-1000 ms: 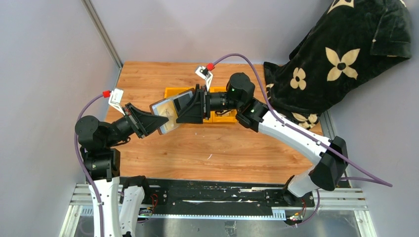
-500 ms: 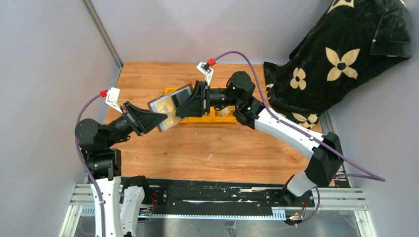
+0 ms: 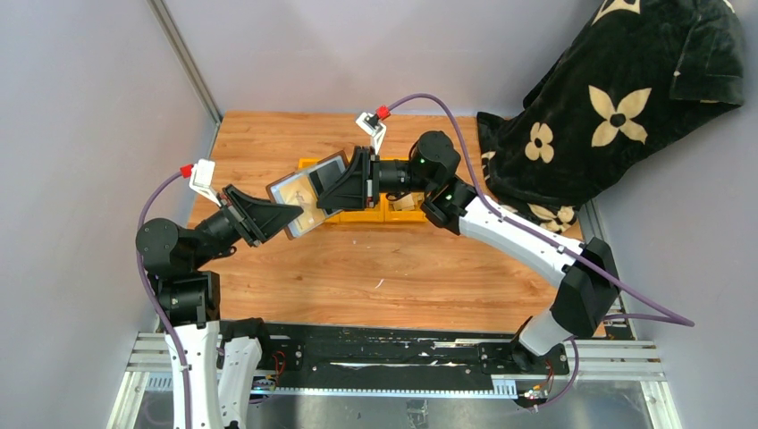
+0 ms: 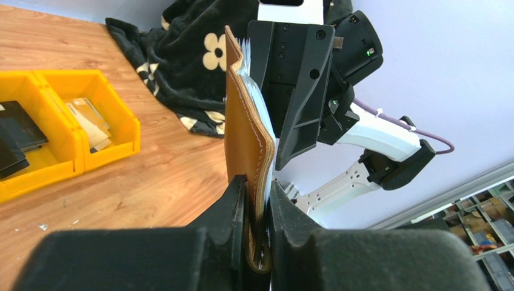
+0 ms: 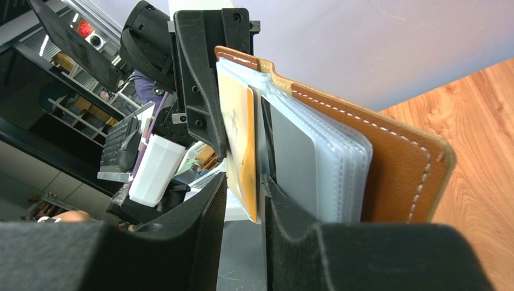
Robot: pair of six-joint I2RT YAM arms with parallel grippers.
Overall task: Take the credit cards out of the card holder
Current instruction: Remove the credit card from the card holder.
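The card holder [image 3: 307, 198] is held up over the table, open, with brown leather [image 4: 245, 121] outside and clear sleeves inside. My left gripper [image 4: 257, 183] is shut on its lower folded edge. My right gripper [image 5: 243, 177] faces it from the other side. Its jaws stand on either side of the free edge of a yellowish credit card [image 5: 237, 130] that sticks out of the sleeves. A gap shows between the card and the left finger [image 5: 200, 212]. A grey card [image 5: 292, 159] sits in the sleeve behind, against more clear sleeves.
Two yellow bins [image 3: 404, 213] stand on the wooden table behind the grippers. Both bins [image 4: 73, 130] hold removed cards, a black card [image 4: 17, 124] in one and tan cards [image 4: 88, 118] in the other. A black flowered blanket [image 3: 617, 98] lies at the back right.
The right gripper's jaws have narrowed about the yellowish card's edge. Both arms and the holder have shifted slightly to the left and toward the back. The left grip is unchanged.
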